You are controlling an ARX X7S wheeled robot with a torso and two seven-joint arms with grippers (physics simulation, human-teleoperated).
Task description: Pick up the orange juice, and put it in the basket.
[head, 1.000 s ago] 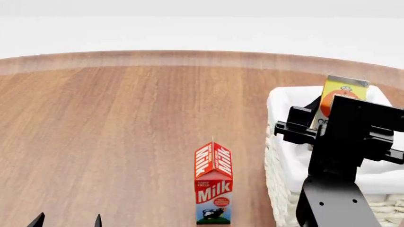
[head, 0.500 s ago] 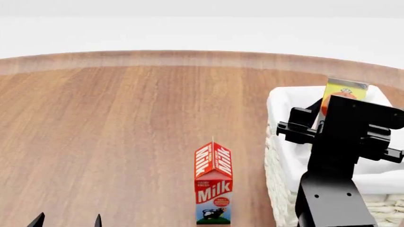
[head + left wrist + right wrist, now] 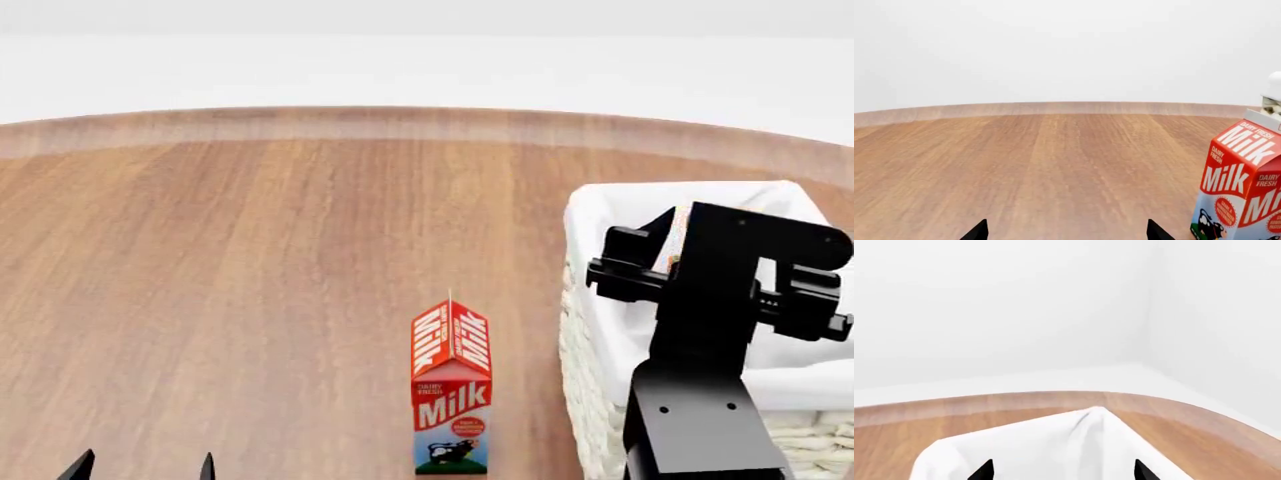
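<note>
Only a thin orange sliver of the orange juice (image 3: 677,232) shows, inside the basket (image 3: 589,214) and behind my right arm; the rest of the carton is hidden. My right gripper (image 3: 1061,471) hangs over the basket's white liner (image 3: 1021,447), open, fingertips wide apart with nothing between them. In the head view its black wrist block covers the middle of the basket. My left gripper (image 3: 144,467) is open and empty low at the table's near left, also the left gripper (image 3: 1066,232) in its own wrist view.
A red-and-white Milk carton (image 3: 451,398) stands upright on the wooden table just left of the basket's wicker wall (image 3: 587,400). The Milk carton (image 3: 1243,182) is also in the left wrist view, with the basket's corner (image 3: 1272,97) behind it.
The orange juice, which stood above my right gripper, has sunk into the basket and out of sight. The left arm and the Milk carton have not moved.
</note>
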